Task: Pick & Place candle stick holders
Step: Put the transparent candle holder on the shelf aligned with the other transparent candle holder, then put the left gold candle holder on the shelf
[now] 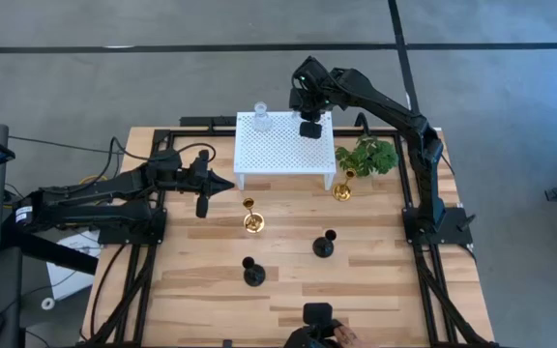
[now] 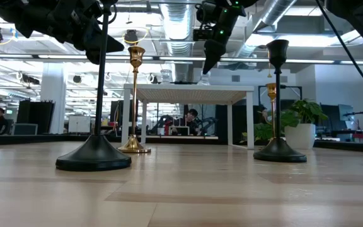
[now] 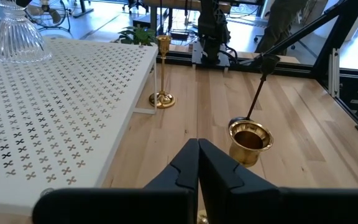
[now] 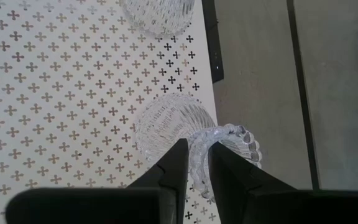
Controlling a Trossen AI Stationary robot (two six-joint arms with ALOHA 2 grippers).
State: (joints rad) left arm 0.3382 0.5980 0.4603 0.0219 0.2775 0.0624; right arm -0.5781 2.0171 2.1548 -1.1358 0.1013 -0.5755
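Observation:
Two clear glass holders are at the white perforated rack [image 1: 283,155]. One [image 1: 260,118] stands on its far left part. My right gripper [image 1: 309,128] is part open around the other [image 4: 166,127] over the rack's far right part. My left gripper [image 1: 222,184] is shut and empty, left of the rack's near left leg, with a gold holder [image 1: 251,218] just beyond its tips [image 3: 197,149]. A second gold holder [image 1: 344,189] stands by the rack's right leg. Two black holders [image 1: 324,244] [image 1: 252,273] stand nearer the front edge. My right gripper has the beaded rim [image 4: 211,144] of the clear glass holder between its two fingers, one finger inside the cup and one outside. The fingers come from above, pointing down. The ribbed body stands upright below them on the rack.
A green leafy plant [image 1: 370,155] stands right of the rack, beside the second gold holder. A dark object and a person's hand [image 1: 337,333] show at the table's near edge. Bare wood lies between the black holders and the front edge.

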